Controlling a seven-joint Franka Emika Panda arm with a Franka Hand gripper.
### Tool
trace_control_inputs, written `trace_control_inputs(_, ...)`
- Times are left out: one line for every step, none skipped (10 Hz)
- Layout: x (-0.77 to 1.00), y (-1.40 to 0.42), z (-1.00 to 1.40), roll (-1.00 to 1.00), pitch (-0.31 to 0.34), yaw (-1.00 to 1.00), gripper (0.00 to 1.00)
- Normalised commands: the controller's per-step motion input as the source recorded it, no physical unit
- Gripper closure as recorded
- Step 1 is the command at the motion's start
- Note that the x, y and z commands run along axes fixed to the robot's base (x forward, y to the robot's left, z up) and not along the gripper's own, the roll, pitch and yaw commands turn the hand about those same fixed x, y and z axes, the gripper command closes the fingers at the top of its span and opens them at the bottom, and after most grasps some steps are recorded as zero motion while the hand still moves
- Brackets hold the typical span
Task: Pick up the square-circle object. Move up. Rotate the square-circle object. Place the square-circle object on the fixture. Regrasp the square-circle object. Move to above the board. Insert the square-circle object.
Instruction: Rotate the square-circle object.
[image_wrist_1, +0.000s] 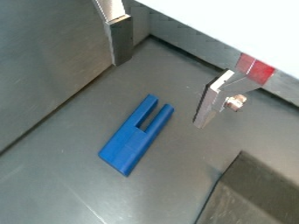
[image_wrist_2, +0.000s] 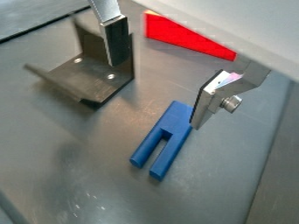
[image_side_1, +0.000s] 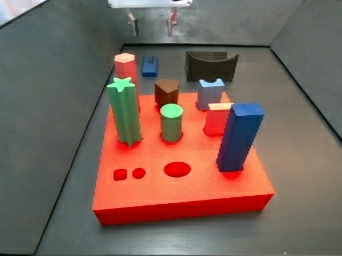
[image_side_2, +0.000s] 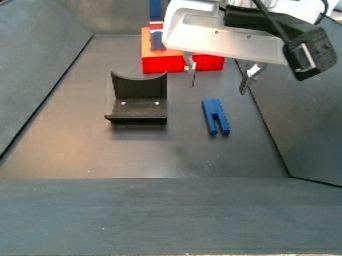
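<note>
- Hovering above the floor, the gripper (image_wrist_2: 158, 61) has its fingers spread apart, holding nothing.
- Lying flat beneath it, the square-circle object (image_wrist_2: 163, 151) rests beside the fixture (image_side_2: 136, 98), apart from the board (image_side_1: 181, 170).

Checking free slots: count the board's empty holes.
3, at the front: two small holes, one larger round hole. Pegs may hide more. End effector near the blue block.

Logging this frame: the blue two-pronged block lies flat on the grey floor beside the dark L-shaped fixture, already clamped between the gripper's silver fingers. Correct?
Not clamped. In both wrist views the blue two-pronged block lies free on the floor, with the gripper open above it and its silver fingers clear of it. The rest holds: it lies flat beside the dark L-shaped fixture.
</note>
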Motion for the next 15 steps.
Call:
trace_control_inputs(0.01, -0.01, -0.03, -0.04, 0.053, 0.47, 0.0)
trace_control_inputs(0.01, -0.01, -0.03, -0.04, 0.052, 0.29, 0.0)
trace_control_inputs(0.0, 0.0, -1.0, 0.0, 0.0, 0.0, 0.0)
trace_control_inputs(0.01, 0.0, -1.0, 0.0, -0.01, -0.06, 0.0)
trace_control_inputs(0.03, 0.0, -1.0, 0.0, -0.046, -0.06, 0.0)
trace_control_inputs(0.03, 0.0, -1.0, -0.03, -0.075, -0.05, 0.0)
trace_control_inputs(0.04, 0.01, -1.0, -0.05, -0.086, -0.04, 0.0)
trace_control_inputs(0.05, 0.01, -1.0, -0.09, -0.093, -0.02, 0.0)
trace_control_inputs(0.05, 0.01, -1.0, -0.1, -0.097, -0.02, 0.0)
trace_control_inputs(0.04, 0.02, -0.91, -0.13, -0.11, -0.01, 0.0)
trace_control_inputs(0.04, 0.02, -0.84, -0.14, -0.124, -0.01, 0.0)
trace_control_inputs(0.03, 0.01, -0.75, -0.15, -0.136, -0.01, 0.0)
trace_control_inputs(0.03, 0.02, -0.71, -0.15, -0.139, -0.01, 0.0)
trace_control_inputs(0.03, 0.02, -0.63, -0.15, -0.145, -0.02, 0.0)
trace_control_inputs(0.03, 0.02, -0.58, -0.15, -0.147, -0.01, 0.0)
